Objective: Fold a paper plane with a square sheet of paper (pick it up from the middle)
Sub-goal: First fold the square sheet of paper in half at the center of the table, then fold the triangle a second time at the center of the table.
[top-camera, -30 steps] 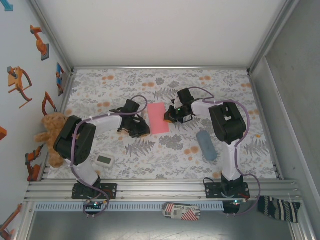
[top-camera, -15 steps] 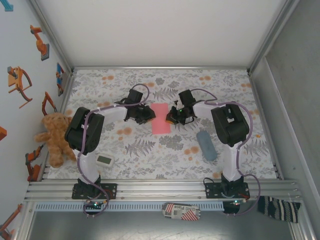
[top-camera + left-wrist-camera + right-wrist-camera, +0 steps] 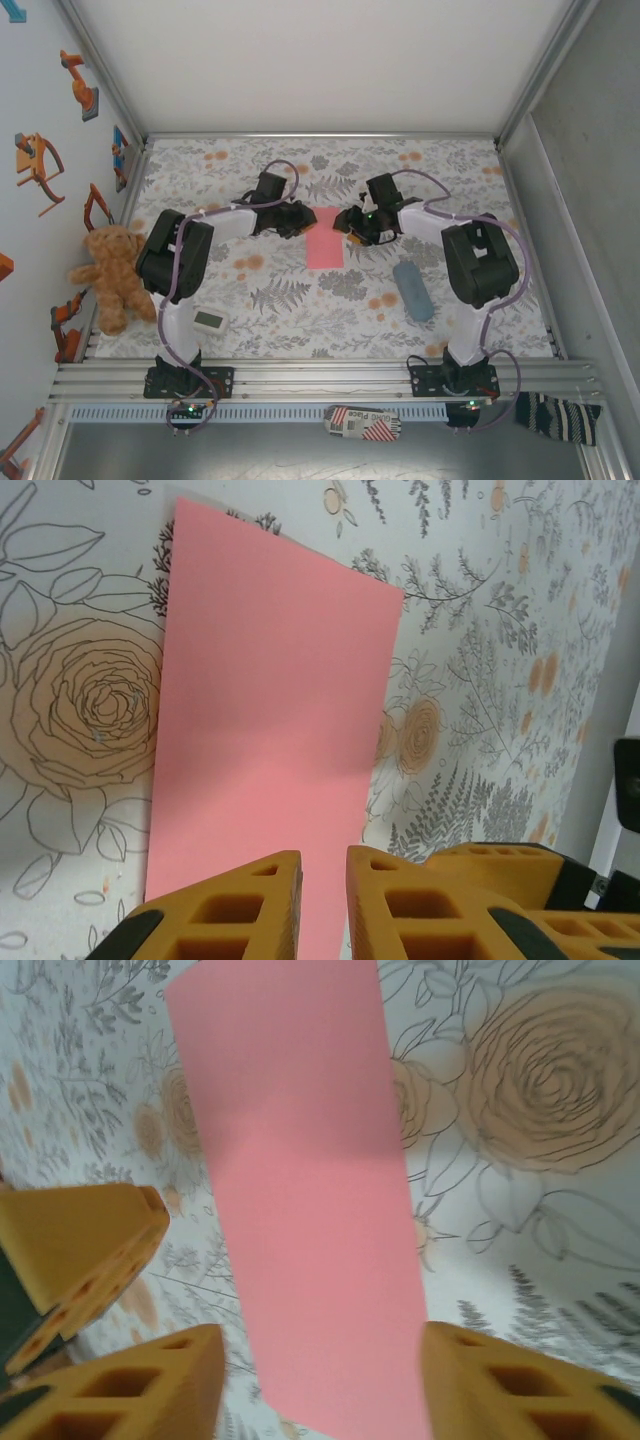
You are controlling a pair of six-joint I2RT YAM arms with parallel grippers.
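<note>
Lying flat, salmon-pink sheet of paper (image 3: 323, 237), narrow smooth oblong, left tool (image 3: 323, 870) narrowly parted, right tool (image 3: 318, 1360) wide.

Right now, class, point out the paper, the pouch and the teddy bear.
paper (image 3: 323, 238), top view, middle of the pink sheet.
pouch (image 3: 412, 291), top view, middle of its grey-blue body.
teddy bear (image 3: 111, 288), top view, on its belly.
</note>
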